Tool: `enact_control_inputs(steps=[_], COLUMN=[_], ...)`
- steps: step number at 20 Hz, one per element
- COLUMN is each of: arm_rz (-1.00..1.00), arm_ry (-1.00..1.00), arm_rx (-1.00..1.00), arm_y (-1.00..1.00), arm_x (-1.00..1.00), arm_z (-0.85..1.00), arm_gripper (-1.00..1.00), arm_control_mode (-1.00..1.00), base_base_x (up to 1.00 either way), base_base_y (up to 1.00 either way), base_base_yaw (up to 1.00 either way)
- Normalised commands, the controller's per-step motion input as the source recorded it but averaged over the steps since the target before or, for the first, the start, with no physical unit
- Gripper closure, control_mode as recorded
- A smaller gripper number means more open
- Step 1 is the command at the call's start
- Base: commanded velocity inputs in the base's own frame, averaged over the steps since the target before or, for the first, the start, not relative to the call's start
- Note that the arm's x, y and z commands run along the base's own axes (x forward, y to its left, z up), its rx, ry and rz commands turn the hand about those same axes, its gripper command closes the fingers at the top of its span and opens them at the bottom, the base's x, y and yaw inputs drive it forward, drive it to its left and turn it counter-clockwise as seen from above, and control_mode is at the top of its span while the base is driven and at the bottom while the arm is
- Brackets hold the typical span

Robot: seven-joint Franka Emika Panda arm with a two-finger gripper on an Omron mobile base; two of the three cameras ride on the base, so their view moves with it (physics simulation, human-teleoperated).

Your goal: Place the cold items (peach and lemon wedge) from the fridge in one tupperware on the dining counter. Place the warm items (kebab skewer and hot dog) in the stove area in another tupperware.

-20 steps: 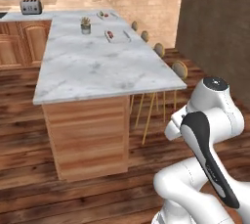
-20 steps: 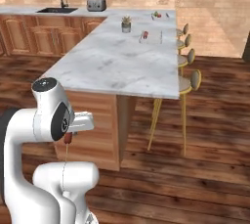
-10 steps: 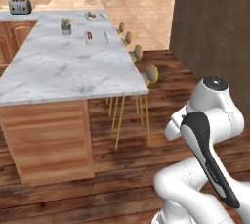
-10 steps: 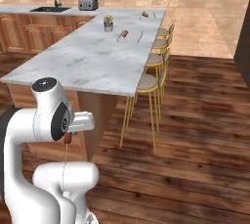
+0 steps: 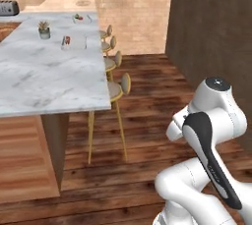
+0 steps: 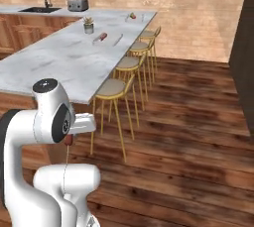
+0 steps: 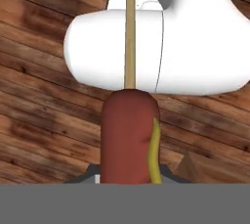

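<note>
My gripper (image 7: 128, 171) is shut on the hot dog (image 7: 128, 140), a red-brown sausage with a yellow stripe and a wooden stick that points away from the hand over the wood floor. In the right base view the hot dog (image 6: 68, 140) hangs under the hand beside the arm's white body. A flat clear tupperware (image 5: 78, 42) lies on the marble dining counter (image 5: 44, 79) with a small red item (image 5: 66, 40) in it. Another small container (image 5: 78, 17) sits near the counter's far end. The first tupperware (image 6: 117, 39) also appears in the right base view.
Several gold bar stools (image 6: 115, 89) line the counter's right side. A potted plant (image 5: 44, 30) and a toaster (image 6: 77, 5) stand on the counter, with a sink (image 6: 40, 9) behind. A dark wall (image 5: 211, 37) rises on the right. Wood floor lies open between.
The base has moved, so the counter has slid left and the stools have come closer in both base views. The arm's pose and the held hot dog are unchanged.
</note>
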Motion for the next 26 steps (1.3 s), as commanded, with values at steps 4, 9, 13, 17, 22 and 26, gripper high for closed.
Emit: enact_control_inputs(steps=[4, 9, 13, 17, 22, 26], arm_rz=[0.0, 0.0, 0.0, 0.0, 0.0, 0.0], arm_ry=[0.0, 0.0, 0.0, 0.0, 0.0, 0.0], arm_rx=[0.0, 0.0, 0.0, 0.0, 0.0, 0.0], arm_y=[0.0, 0.0, 0.0, 0.0, 0.0, 0.0], arm_x=[0.0, 0.0, 0.0, 0.0, 0.0, 0.0], arm_z=[0.0, 0.0, 0.0, 0.0, 0.0, 0.0], arm_gripper=[1.0, 1.0, 1.0, 1.0, 1.0, 1.0], arm_control_mode=[1.0, 1.0, 1.0, 1.0, 1.0, 1.0], base_base_x=[0.89, 0.86, 0.34, 0.0, 0.06, 0.58], base_base_y=[-0.52, -0.35, -0.73, -1.0, -1.0, -1.0], base_base_yaw=[0.26, 0.4, 0.38, 0.22, 0.21, 0.27])
